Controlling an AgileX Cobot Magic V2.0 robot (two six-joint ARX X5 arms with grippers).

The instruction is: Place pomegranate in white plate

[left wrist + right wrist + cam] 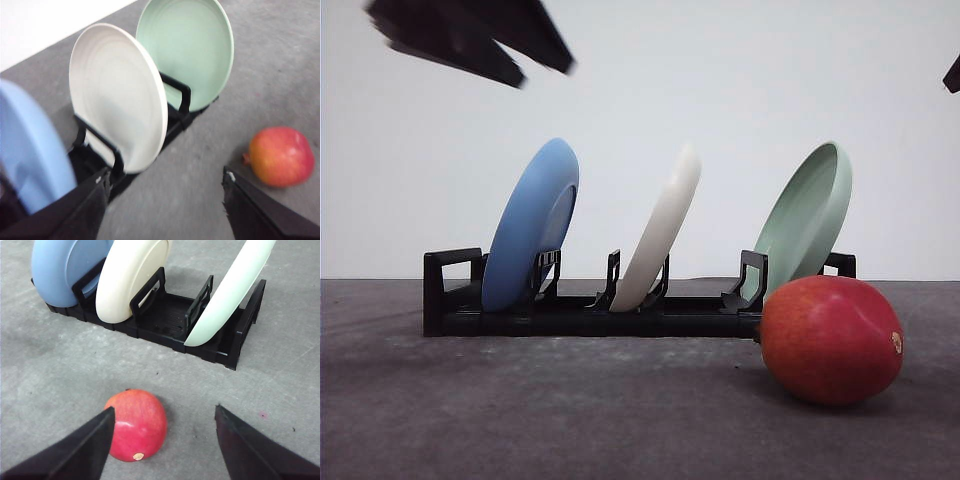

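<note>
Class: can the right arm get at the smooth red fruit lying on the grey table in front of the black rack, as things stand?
Probably yes. The right gripper hangs with its jaws spread above the smooth red fruit, which lies alone on the grey table, apart from the black rack; nothing stands between them.

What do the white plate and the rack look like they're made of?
White plate: matte cream, no glare, faint concentric rings; probably plastic or melamine, though matte ceramic isn't ruled out. Rack: black, thin molded uprights and a ribbed base, so likely plastic.
</note>
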